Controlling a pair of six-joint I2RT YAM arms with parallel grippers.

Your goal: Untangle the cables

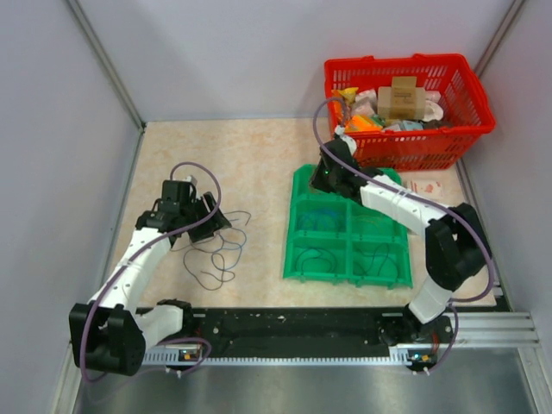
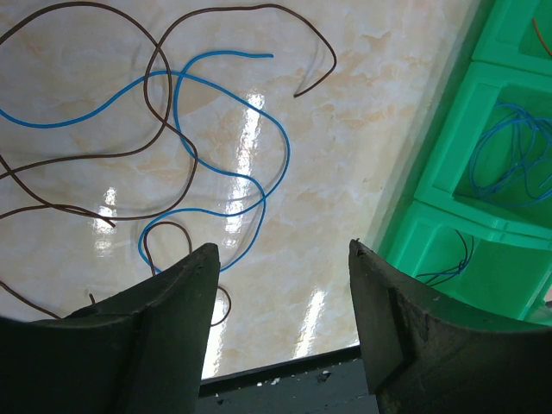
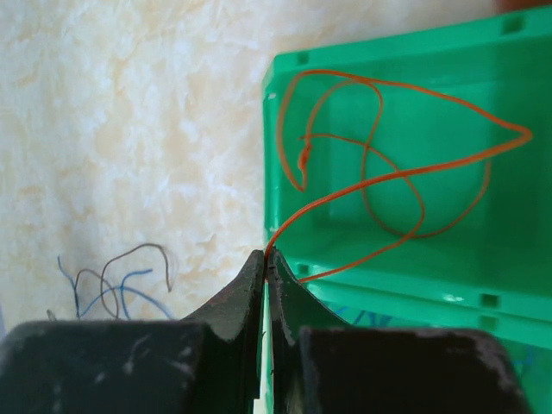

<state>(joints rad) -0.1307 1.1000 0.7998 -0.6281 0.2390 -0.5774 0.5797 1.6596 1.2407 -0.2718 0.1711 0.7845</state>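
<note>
Blue and dark brown cables lie looped over each other on the beige table; in the top view they show as a tangle. My left gripper is open and empty above them. My right gripper is shut on an orange-red cable, which loops in a far compartment of the green tray. In the top view that gripper is over the tray's far left corner. Blue cables lie in other tray compartments.
The green tray has several compartments and stands mid-table. A red basket full of packets stands at the back right. A black rail runs along the near edge. Grey walls enclose the table on both sides.
</note>
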